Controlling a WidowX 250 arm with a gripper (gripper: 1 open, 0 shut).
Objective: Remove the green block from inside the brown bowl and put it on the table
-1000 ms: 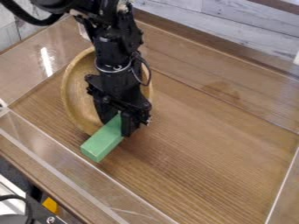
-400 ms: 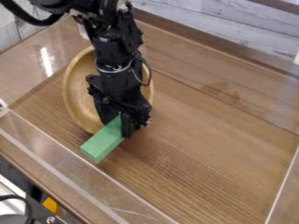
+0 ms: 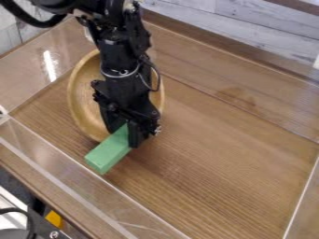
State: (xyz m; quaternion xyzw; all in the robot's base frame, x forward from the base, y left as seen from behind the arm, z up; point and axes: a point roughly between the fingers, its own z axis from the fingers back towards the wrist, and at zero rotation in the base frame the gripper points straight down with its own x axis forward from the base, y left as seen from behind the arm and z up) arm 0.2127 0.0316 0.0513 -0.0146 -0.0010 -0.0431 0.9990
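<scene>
Pinching green block (image 3: pixel 110 153) between fingers of black gripper (image 3: pixel 129 133), keeping to table's (image 3: pixel 218 154) left edge, block slanting beside near rim of brown bowl (image 3: pixel 81 105).

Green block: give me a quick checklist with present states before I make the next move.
1. Gripper closed on the green block: ok, its tip end sits at the fingers.
2. Block's outer end beyond the brown bowl: ok, it sticks out toward the near edge.
3. Whole block outside the bowl: cannot tell, the gripper hides its upper end.
4. Block resting on the table: cannot tell from this single angle.
5. Block released: not ok, the gripper is shut on it.
</scene>
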